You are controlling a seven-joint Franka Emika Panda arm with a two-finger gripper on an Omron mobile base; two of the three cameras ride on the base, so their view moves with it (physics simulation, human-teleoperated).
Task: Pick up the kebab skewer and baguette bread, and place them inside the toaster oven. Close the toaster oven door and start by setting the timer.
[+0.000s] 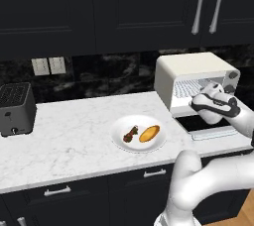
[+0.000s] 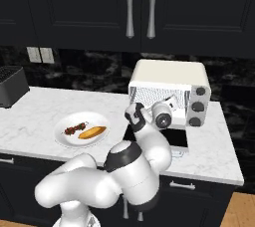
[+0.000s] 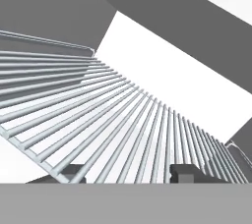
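Arm bent low, reaching into toaster oven (image 1: pixel 198 74) | gripper (image 3: pixel 130 174) over wire rack (image 3: pixel 98 120) | seemingly spread, empty

Toaster oven (image 1: pixel 196 74) mouth open — wire rack (image 3: pixel 113 120) bare.

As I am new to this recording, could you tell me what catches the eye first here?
The cream toaster oven stands at the right end of the counter, door folded down, with the gripper at its wire rack. To its left, a white plate holds the kebab skewer and baguette side by side.
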